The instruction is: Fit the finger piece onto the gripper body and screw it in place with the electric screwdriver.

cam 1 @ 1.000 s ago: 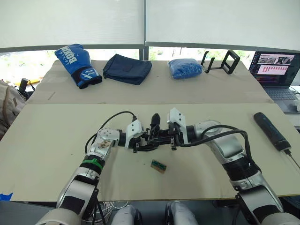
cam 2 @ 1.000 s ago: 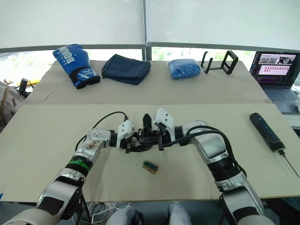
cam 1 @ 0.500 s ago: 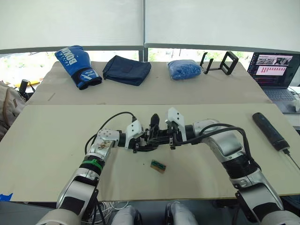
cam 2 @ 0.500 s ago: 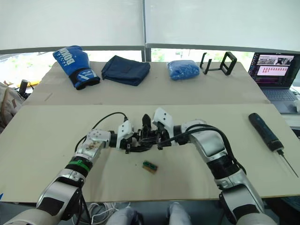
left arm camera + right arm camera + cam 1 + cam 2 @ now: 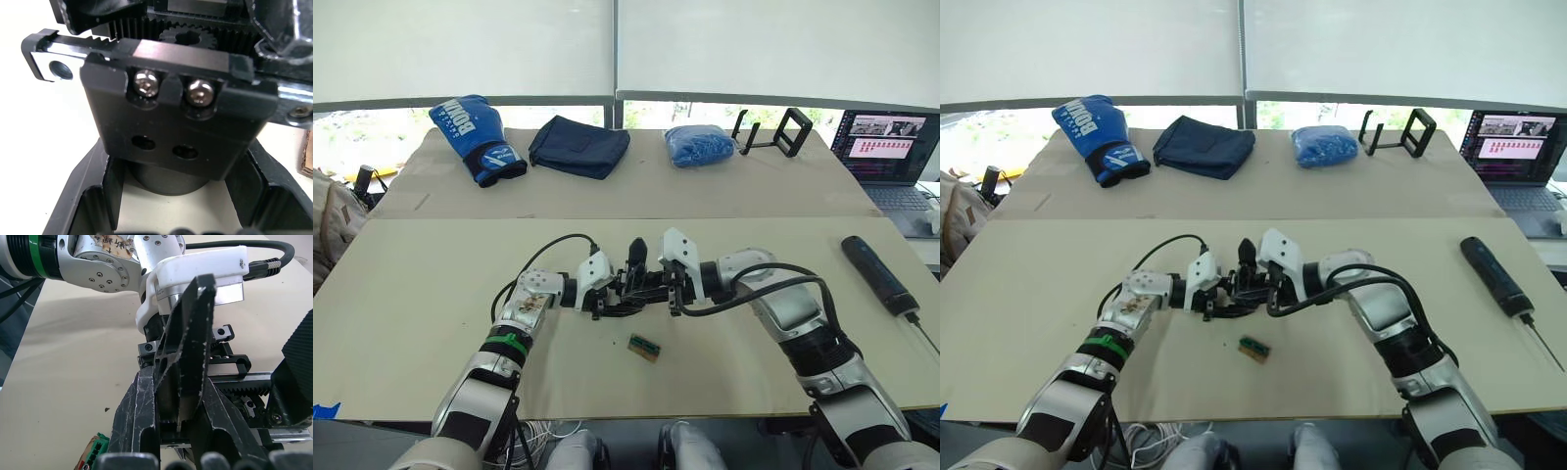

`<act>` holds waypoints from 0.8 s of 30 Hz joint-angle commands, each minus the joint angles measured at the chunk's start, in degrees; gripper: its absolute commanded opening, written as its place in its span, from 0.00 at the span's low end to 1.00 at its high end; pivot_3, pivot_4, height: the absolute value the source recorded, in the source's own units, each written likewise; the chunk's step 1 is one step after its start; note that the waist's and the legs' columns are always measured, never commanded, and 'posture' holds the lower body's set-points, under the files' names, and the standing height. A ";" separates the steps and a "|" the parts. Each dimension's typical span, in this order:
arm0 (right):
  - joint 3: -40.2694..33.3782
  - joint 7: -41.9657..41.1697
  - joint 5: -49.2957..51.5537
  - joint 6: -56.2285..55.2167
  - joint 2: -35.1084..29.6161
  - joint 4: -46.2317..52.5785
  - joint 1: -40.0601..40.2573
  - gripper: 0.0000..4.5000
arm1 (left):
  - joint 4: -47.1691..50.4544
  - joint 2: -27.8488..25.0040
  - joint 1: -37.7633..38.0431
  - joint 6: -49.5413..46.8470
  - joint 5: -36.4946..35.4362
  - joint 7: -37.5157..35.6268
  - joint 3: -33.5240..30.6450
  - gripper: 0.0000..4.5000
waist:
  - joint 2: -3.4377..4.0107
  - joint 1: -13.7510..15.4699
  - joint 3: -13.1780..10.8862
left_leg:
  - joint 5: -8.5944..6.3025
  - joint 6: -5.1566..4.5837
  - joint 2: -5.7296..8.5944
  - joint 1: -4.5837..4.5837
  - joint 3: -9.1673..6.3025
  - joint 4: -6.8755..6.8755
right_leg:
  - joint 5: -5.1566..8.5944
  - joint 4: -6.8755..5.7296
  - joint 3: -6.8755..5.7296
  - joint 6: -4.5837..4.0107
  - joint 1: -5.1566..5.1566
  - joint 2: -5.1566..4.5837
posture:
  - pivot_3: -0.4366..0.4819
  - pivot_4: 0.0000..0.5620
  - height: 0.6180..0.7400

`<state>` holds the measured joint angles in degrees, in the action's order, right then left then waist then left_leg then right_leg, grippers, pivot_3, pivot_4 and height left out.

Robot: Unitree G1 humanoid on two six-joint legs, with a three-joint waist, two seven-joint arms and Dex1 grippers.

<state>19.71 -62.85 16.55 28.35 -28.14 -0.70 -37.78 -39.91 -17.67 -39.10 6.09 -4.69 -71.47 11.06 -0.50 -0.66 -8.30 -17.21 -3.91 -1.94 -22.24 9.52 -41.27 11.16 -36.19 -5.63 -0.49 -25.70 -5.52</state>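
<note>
The gripper body [image 5: 623,295], a small black block with a toothed rack and two screw heads [image 5: 176,122], sits at the middle of the table. My left gripper [image 5: 605,297] is shut on it, its fingers [image 5: 85,196] flanking the round base. My right gripper [image 5: 653,286] meets it from the right and is shut on the finger piece [image 5: 188,342], a black tapered part standing upright against the body's rack [image 5: 636,258]. The electric screwdriver [image 5: 879,274], a thick black cylinder with a thin bit, lies untouched at the table's right edge.
A small green-and-brown block [image 5: 644,347] lies just in front of the grippers. At the back are a blue boxing glove [image 5: 475,137], a dark blue cloth [image 5: 579,145], a blue bundle [image 5: 699,144] and a black stand [image 5: 775,129]. A laptop [image 5: 891,142] is at far right.
Both grippers stay joined at the gripper body. The right forearm and its cable have shifted slightly; nothing was let go.
</note>
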 commanded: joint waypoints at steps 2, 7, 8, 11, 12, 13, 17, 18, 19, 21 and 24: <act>-1.13 0.36 -0.94 0.47 -0.92 -1.16 1.02 0.08 | 1.01 -0.24 1.13 -0.25 -0.25 -1.59 0.79 0.52 | 0.00 0.00 0.00 | 0.00 0.00 0.00 0.00 -0.01 0.00 | 0.00 0.00 0.00 0.00 0.00 0.00 | 0.48 0.27 1.00; -2.40 -0.03 0.35 -1.30 -0.46 0.54 1.28 0.08 | 1.08 -0.34 1.21 -0.31 -0.23 -1.53 0.76 0.52 | 0.00 0.00 0.00 | -0.01 -0.01 0.00 -0.03 -0.01 0.01 | 0.00 0.02 -0.01 0.00 -0.01 0.00 | 0.48 0.27 1.00; -2.71 -1.05 1.10 -1.91 -0.60 1.28 1.34 0.08 | 0.93 -0.35 1.13 -0.29 -0.21 -1.48 0.72 0.52 | 0.00 0.00 0.00 | -0.01 -0.01 0.00 -0.03 -0.01 0.01 | 0.00 0.03 -0.01 0.00 -0.02 0.00 | 0.48 0.27 1.00; -4.00 -1.91 2.60 -2.99 -0.28 2.64 1.33 0.08 | 0.74 -0.36 0.97 -0.27 -0.20 -1.42 0.67 0.52 | 0.00 0.01 0.00 | -0.01 -0.01 0.00 -0.06 -0.01 0.01 | 0.00 0.04 -0.03 0.00 -0.03 0.00 | 0.48 0.27 1.00; -4.29 -1.60 2.74 -3.08 -0.13 2.96 1.21 0.20 | 0.71 -0.34 0.94 -0.27 -0.22 -1.42 0.66 0.52 | 0.00 0.02 0.00 | -0.01 -0.01 0.00 -0.08 -0.01 0.01 | 0.00 0.04 -0.02 0.00 -0.06 0.00 | 0.48 0.27 1.00; -4.67 -1.94 3.45 -3.32 0.09 3.46 1.12 0.31 | 0.66 -0.33 0.93 -0.25 -0.22 -1.44 0.68 0.52 | -0.01 0.01 -0.01 | -0.01 -0.01 0.00 -0.09 -0.01 0.01 | 0.00 0.04 -0.03 0.00 -0.07 0.00 | 0.48 0.27 1.00; -6.14 -1.84 4.33 -6.28 1.37 4.51 0.94 0.62 | 0.36 -0.27 0.78 -0.22 -0.24 -1.48 0.60 0.52 | -0.01 -0.06 -0.01 | -0.01 -0.01 0.00 -0.11 -0.01 0.01 | 0.00 0.04 -0.02 0.00 -0.11 0.01 | 0.48 0.27 1.00; -6.47 -2.22 4.76 -6.82 1.57 4.96 1.13 0.70 | 0.35 -0.27 0.79 -0.26 -0.25 -1.47 0.58 0.52 | -0.01 -0.06 -0.01 | -0.01 -0.01 0.00 -0.11 -0.01 0.01 | 0.00 0.03 -0.02 0.00 -0.11 0.02 | 0.48 0.27 1.00; -6.75 -2.34 4.90 -7.41 1.81 5.18 1.29 0.77 | 0.35 -0.27 0.80 -0.29 -0.25 -1.46 0.57 0.52 | -0.01 -0.06 -0.01 | -0.01 -0.01 0.00 -0.11 0.00 0.01 | 0.00 0.03 -0.02 0.00 -0.12 0.02 | 0.48 0.27 1.00; -7.79 -3.50 6.68 -8.14 2.46 6.17 1.90 0.93 | 0.32 -0.29 0.86 -0.31 -0.25 -1.45 0.56 0.52 | -0.01 -0.05 -0.01 | -0.01 -0.01 0.00 -0.11 0.00 0.01 | 0.00 0.03 -0.01 0.00 -0.12 0.02 | 0.48 0.27 1.00; -9.25 -5.03 9.35 -9.16 3.14 7.35 2.74 0.99 | 0.28 -0.35 0.96 -0.33 -0.24 -1.45 0.54 0.52 | -0.01 -0.04 -0.01 | -0.01 -0.01 0.00 -0.11 0.00 0.02 | 0.00 0.04 -0.02 0.00 -0.12 0.02 | 0.48 0.27 1.00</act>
<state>12.89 -66.63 23.39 21.05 -25.21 4.11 -34.78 -39.45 -17.90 -38.80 6.10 -4.88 -72.03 11.05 -0.51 -0.70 -8.31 -17.22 -3.92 -1.93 -22.36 9.52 -41.26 11.16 -36.15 -5.64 -0.49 -25.82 -5.51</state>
